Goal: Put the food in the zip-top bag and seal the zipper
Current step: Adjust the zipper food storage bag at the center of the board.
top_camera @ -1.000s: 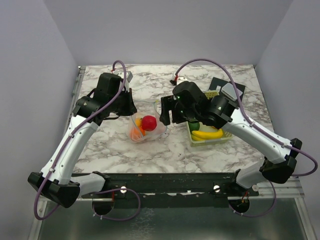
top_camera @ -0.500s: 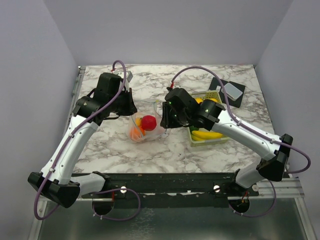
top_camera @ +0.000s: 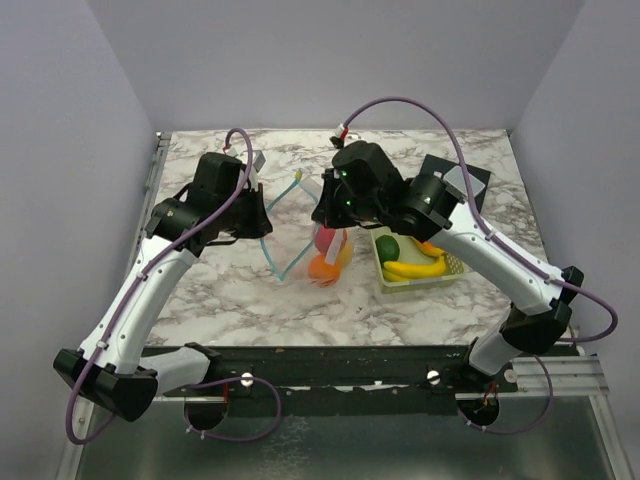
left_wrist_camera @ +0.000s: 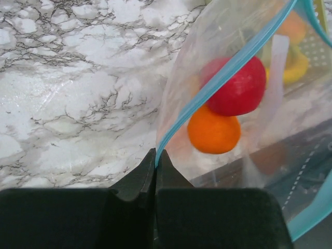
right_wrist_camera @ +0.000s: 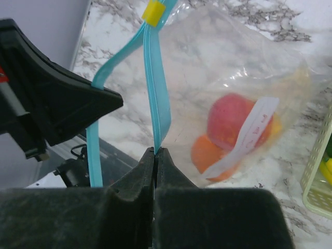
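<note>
Clear plastic hangs between the two arms: the zip-top bag [top_camera: 330, 250] is held up near the middle of the marble table [top_camera: 220, 300], its mouth pulled apart. The left gripper [left_wrist_camera: 155, 158] has its jaws pressed together on one side of the light blue zipper [left_wrist_camera: 228, 69], pinching the strip right at the fingertips. In the top view it sits at 9 o'clock of the bag. The right gripper [right_wrist_camera: 155, 153] likewise has its jaws pressed tight on the opposite side of the strip, at about 12 o'clock of the bag's load. From the two pinches the blue strips run up and meet at a yellow slider [right_wrist_camera: 153, 11], at 11 o'clock of the bag in the top view. The mouth therefore gapes in a wide diamond and is not sealed.

At the bottom of the bag, a red round piece [left_wrist_camera: 236, 85] lies on and touches an orange piece [left_wrist_camera: 212, 129]. In the right wrist view a white label [right_wrist_camera: 249, 135] crosses the bag's wall in front of them. Whether the bag's bottom rests on the marble or hangs just above it cannot be told.

At 3 o'clock of the bag, just beside it, stands the pale yellow-green basket [top_camera: 395, 284]. It holds yellow bananas [top_camera: 415, 268] on its near side and a green piece [top_camera: 388, 247] at 11 o'clock of them. At 1 o'clock of the basket lies a black mat [top_camera: 478, 183], partly hidden by the right arm.
</note>
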